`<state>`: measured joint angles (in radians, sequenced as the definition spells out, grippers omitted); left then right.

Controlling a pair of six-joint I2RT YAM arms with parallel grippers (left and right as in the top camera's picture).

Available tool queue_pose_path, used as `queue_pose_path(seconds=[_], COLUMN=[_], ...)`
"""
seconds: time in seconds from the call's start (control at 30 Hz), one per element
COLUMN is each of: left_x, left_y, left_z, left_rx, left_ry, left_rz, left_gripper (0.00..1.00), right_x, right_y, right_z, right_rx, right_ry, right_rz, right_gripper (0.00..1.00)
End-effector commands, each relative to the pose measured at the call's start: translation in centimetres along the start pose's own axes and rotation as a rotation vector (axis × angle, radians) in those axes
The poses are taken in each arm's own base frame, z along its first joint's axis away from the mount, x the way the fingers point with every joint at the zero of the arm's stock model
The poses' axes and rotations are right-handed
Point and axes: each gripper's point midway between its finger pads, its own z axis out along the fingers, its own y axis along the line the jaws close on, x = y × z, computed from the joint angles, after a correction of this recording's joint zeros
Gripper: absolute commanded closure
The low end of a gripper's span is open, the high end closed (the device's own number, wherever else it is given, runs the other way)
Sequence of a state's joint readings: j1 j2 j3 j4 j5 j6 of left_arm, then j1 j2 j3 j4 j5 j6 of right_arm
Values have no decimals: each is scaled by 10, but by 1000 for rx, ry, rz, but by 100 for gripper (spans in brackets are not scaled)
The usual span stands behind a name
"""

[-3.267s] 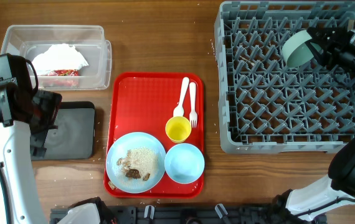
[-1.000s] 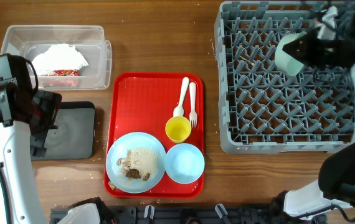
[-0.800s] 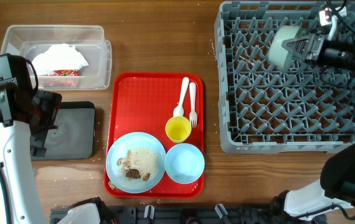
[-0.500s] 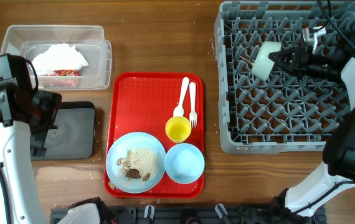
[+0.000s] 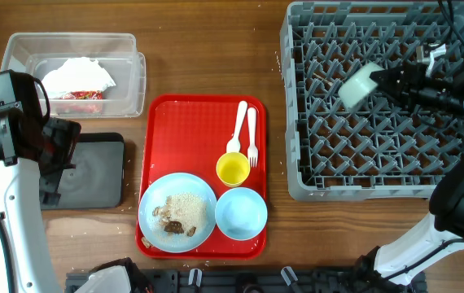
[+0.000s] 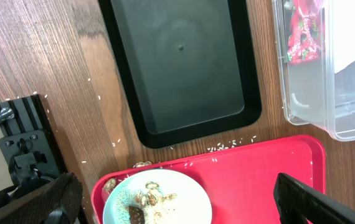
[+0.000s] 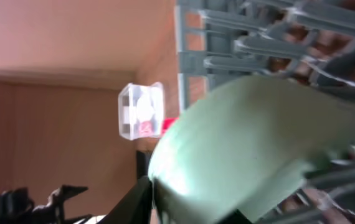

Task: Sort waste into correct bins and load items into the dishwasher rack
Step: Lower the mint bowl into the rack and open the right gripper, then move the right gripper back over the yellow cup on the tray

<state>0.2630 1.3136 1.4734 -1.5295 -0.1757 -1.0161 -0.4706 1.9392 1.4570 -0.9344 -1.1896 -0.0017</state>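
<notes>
The mint-green bowl (image 5: 358,84) stands tilted on its edge among the pegs of the grey dishwasher rack (image 5: 295,167), its wall between the fingers of my right gripper (image 5: 385,81). In the right wrist view the bowl (image 7: 258,143) fills the middle of the frame, with a dark finger (image 7: 141,198) against its rim. My left gripper (image 6: 177,202) hangs open above the black tray. On the red tray (image 5: 183,130) sit the pale blue plate (image 5: 177,213) with rice scraps, a pale blue bowl (image 5: 241,213), a yellow cup (image 5: 233,169), a white spoon (image 5: 239,122) and a fork (image 5: 251,134).
The clear tub (image 5: 20,45) at the back left holds a white napkin (image 5: 77,75) and red wrappers (image 5: 77,95). The black tray (image 5: 94,175) lies in front of it, partly under my left arm. Rice grains are scattered on the wood near the black tray (image 6: 184,68).
My right arm has carried the mint-green bowl leftward and lower into the rack, tipping it onto its edge. The left arm has not moved.
</notes>
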Motion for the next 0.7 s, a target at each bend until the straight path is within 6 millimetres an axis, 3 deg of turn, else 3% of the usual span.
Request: queue_pose_path(seconds=[0.0, 0.13, 0.2, 0.3, 0.43, 0.6, 0.67], left_x=[-3, -3, -3, -3, -3, -3, -3], left_y=[3, 3, 3, 3, 3, 3, 3], left_z=[0, 0, 0, 0, 0, 0, 0], left_rx=[-8, -8, -8, -8, -8, -8, -8], left_ry=[-15, -15, -15, -15, -15, -15, -15], left_rz=[-21, -21, -21, -21, -21, -21, -21], left_gripper=[0, 0, 0, 0, 0, 0, 0], right_x=[-9, -12, -13, -12, -7, -2, 4], right_y=[0, -1, 7, 27, 37, 20, 13], right_z=[-24, -56, -77, -91, -73, -38, -21], right_rx=[206, 454, 557, 592, 601, 722, 739], right_ry=[-79, -200, -285, -349, -313, -244, -194], right_rz=[2, 41, 43, 1, -59, -64, -69], right_gripper=[72, 67, 60, 57, 57, 66, 75])
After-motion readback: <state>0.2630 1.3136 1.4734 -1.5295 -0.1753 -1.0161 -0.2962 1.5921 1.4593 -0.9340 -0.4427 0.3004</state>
